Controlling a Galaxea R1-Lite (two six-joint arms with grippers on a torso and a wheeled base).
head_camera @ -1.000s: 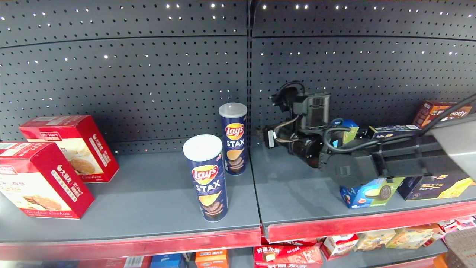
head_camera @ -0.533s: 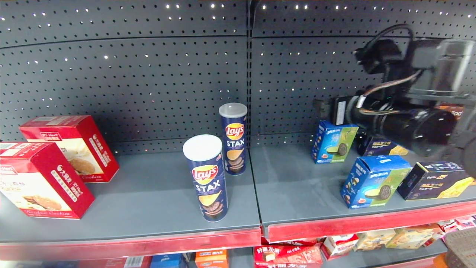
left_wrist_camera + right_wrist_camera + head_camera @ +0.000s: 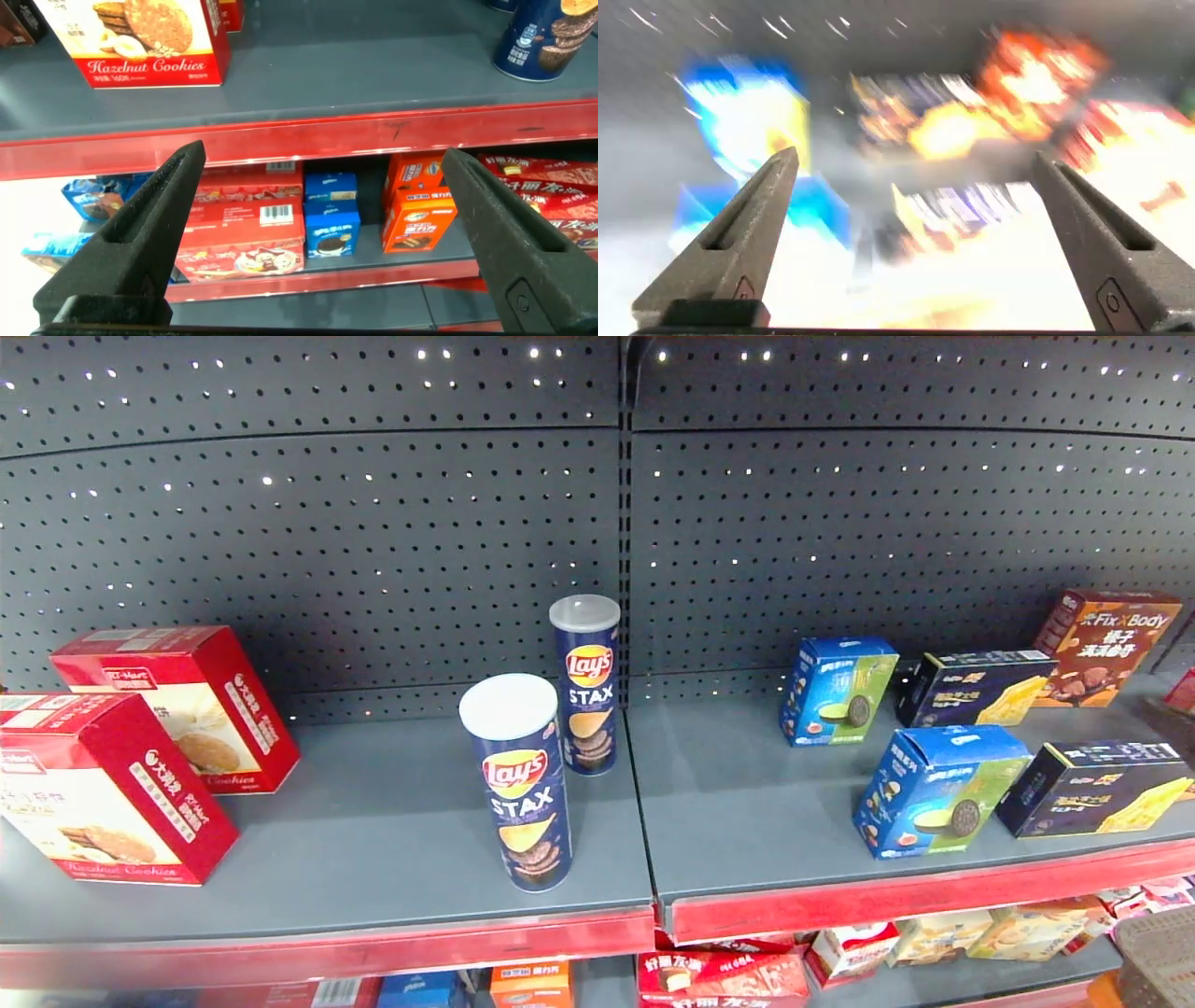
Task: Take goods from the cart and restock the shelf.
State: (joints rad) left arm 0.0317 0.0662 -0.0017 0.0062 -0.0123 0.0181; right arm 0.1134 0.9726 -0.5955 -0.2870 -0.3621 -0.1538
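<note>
Left tool (image 3: 322,149) spread wide, empty, facing shelf edge (image 3: 93,149); right tool (image 3: 915,154) wide, empty.

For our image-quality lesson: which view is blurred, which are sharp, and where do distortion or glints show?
Right wrist view: heavily blurred; coloured boxes beyond the open right gripper smear into streaks. Left wrist view: sharp; the red cardboard cookie box reads clearly past the open left gripper. Head view: sharp, but the grey perforated metal back panel bows with wide-angle distortion, light glinting through its holes.
</note>
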